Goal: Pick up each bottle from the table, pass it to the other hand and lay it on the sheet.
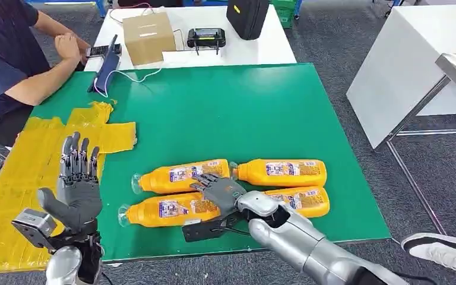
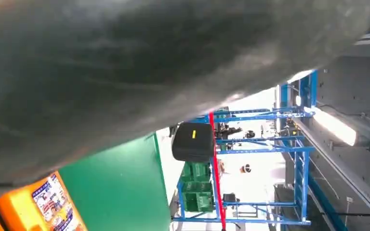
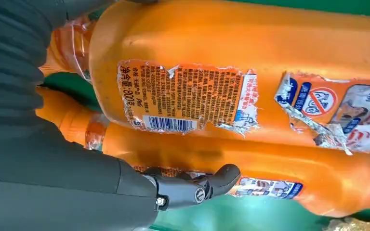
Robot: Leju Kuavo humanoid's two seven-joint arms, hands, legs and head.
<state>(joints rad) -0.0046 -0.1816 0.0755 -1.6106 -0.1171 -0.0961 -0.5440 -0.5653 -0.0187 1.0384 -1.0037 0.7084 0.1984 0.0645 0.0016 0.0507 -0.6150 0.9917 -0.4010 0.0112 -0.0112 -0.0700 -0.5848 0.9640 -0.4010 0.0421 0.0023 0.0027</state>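
Orange bottles, four, lie on their sides in two rows on the green bench [image 1: 225, 113]; right robot hand [image 1: 218, 190] rests over the front-left bottle [image 1: 166, 211], fingers touching the back-left bottle [image 1: 181, 175], though a closed grasp can't be told. Left robot hand [image 1: 78, 178] is raised, released, fingers apart, above the yellow sheet [image 1: 18, 172].

The torn label [image 3: 183, 98] on an orange bottle [image 3: 250, 43] reads "800", above a barcode [image 3: 168, 123].

Cardboard box [image 1: 148, 37] on white table [image 1: 261, 50] — black case [image 1: 247, 18] beside; person [image 1: 6, 59] seated.
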